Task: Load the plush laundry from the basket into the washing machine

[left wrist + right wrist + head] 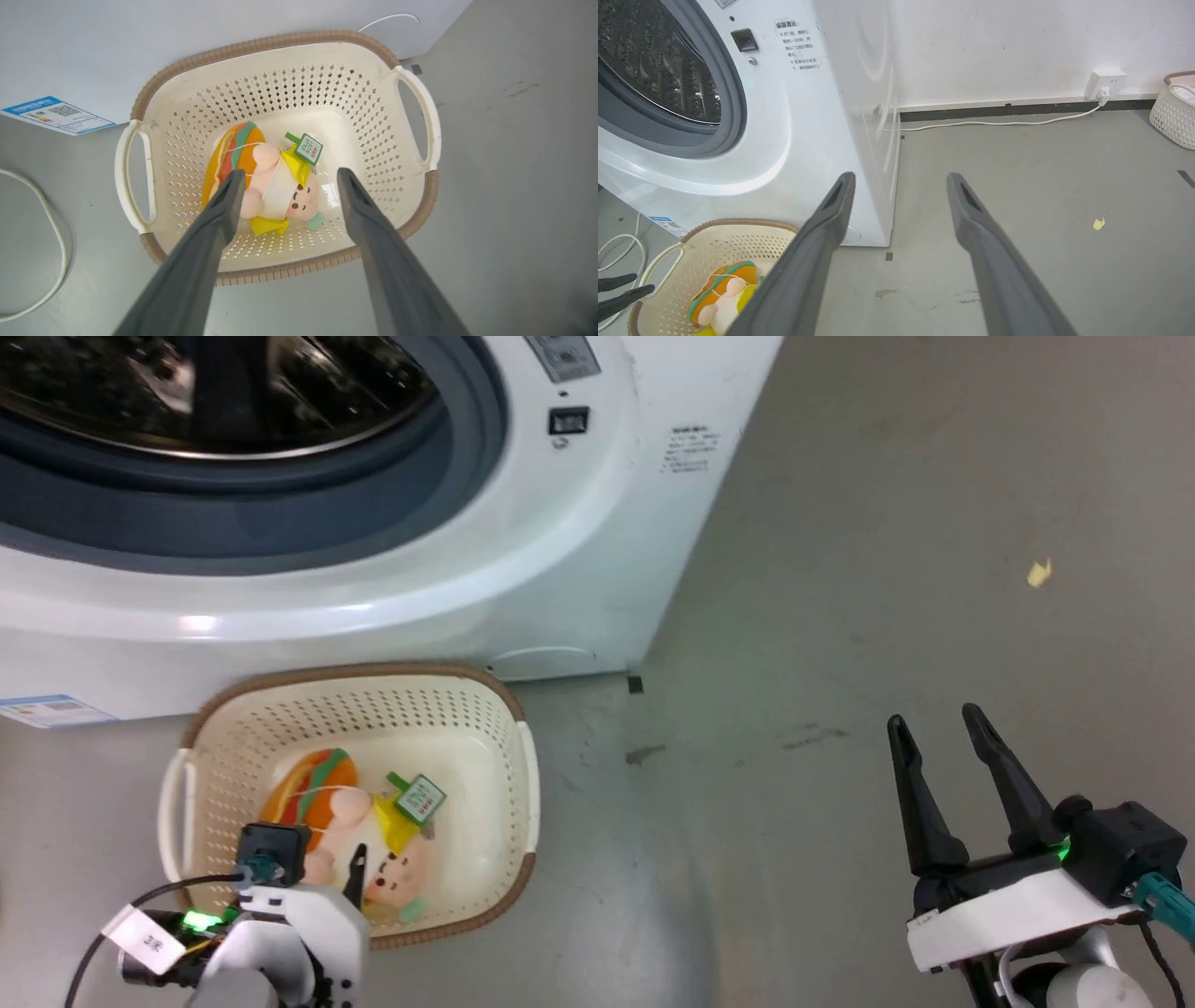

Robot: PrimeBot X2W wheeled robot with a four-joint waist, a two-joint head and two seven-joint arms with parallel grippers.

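Observation:
The plush laundry (373, 831) lies on the bottom of the cream basket (373, 670), face up, with its burger-like back to the left and its green-white tag (309, 148) above it. The basket stands on the floor against the front of the white washing machine (560, 569), below the grey ring (280, 513) and steel drum (215, 392). My left gripper (289, 173) hangs open over the near part of the basket, one finger on each side of the doll, apart from it. My right gripper (934, 717) is open and empty over bare floor to the right.
A white cable (51, 219) curls on the floor left of the basket. Another cable (994, 123) runs along the wall to a socket (1106, 84). A white woven basket (1174, 112) stands far right. A yellow scrap (1038, 574) lies on the grey floor.

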